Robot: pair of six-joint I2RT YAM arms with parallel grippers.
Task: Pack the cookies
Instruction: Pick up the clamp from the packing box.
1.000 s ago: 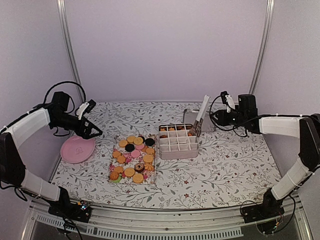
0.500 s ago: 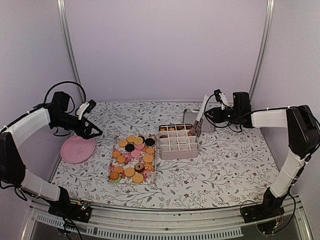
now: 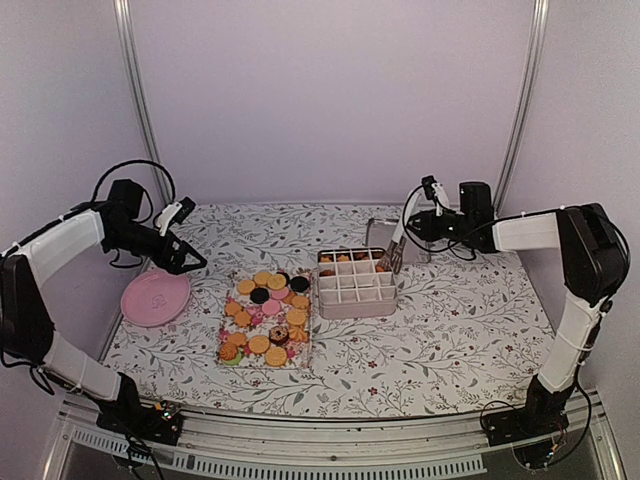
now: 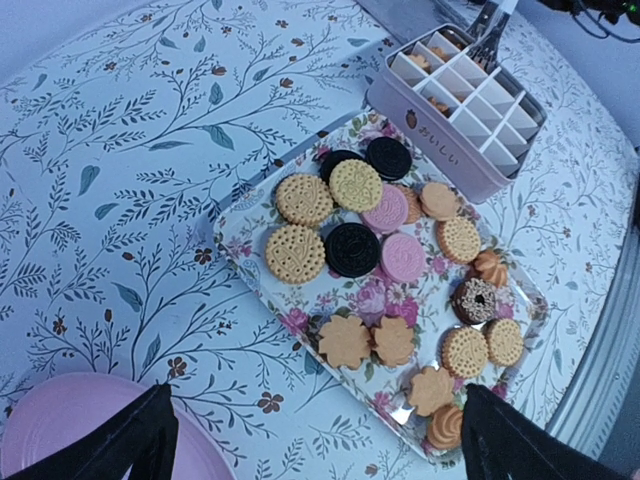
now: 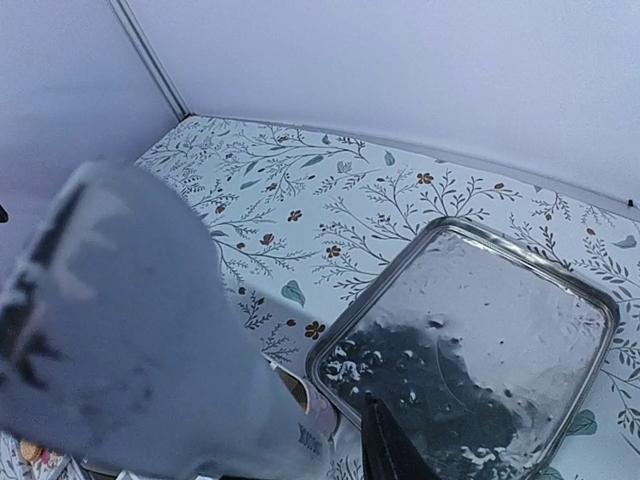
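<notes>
The cookies point(image 3: 266, 312) lie on a floral tray point(image 3: 228, 322) at the table's middle: mostly tan rounds, a few black, pink and chocolate-topped point(image 4: 352, 249). Right of the tray stands a pink divider box point(image 3: 357, 292) with a few cookies in its back cells. My left gripper point(image 3: 190, 262) hovers open above the table left of the tray, with nothing between its fingers point(image 4: 150, 435). My right gripper point(image 3: 412, 230) is behind the box, closing on tilted white-handled tongs point(image 3: 396, 248) whose tips reach the box's back right corner. In the right wrist view the tongs point(image 5: 130, 330) are a large blur beside one dark finger point(image 5: 385, 450).
A pink plate point(image 3: 155, 297) sits at the left edge below my left gripper point(image 4: 70, 425). A metal lid point(image 3: 385, 232) lies flat behind the box point(image 5: 480, 340). White walls with corner rails close the back and sides.
My right gripper has shifted left, closer over the box's back corner, and its jaws have narrowed on the tongs. My left arm has barely moved.
</notes>
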